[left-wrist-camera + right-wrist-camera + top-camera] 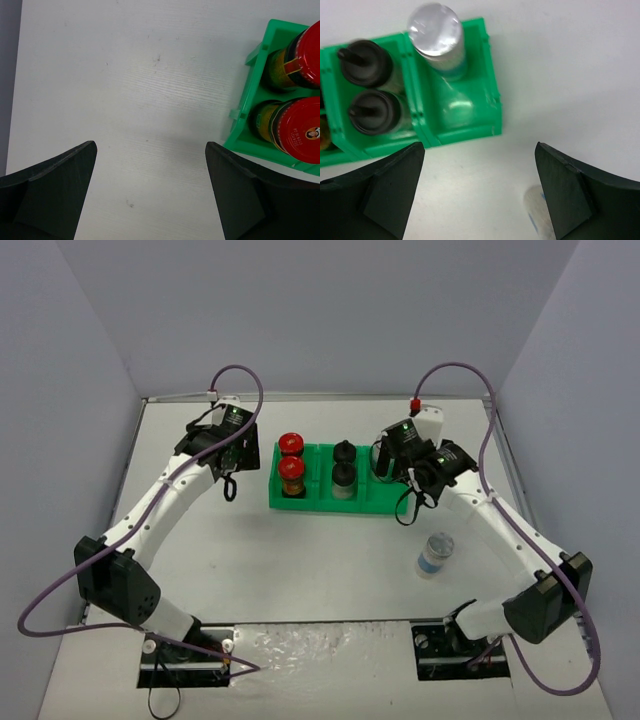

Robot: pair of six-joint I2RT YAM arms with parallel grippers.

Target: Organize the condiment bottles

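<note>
A green three-bin tray (318,502) sits mid-table. Two red-capped condiment bottles (291,444) (292,472) fill its left bin, two black-capped ones (344,451) (344,477) the middle bin. In the right wrist view a silver-capped bottle (436,35) stands at the far end of the right bin (490,80); the near half is bare. Another blue-labelled bottle (436,552) stands on the table in front. My right gripper (479,190) hangs open above the tray's front right corner, holding nothing. My left gripper (150,190) is open over bare table left of the tray (245,100).
Grey walls close in the white table on three sides. Purple cables loop from both arms. The right arm's body (415,455) hides only the back part of the tray's right bin in the top view. The loose bottle (537,212) shows blurred beside my right finger.
</note>
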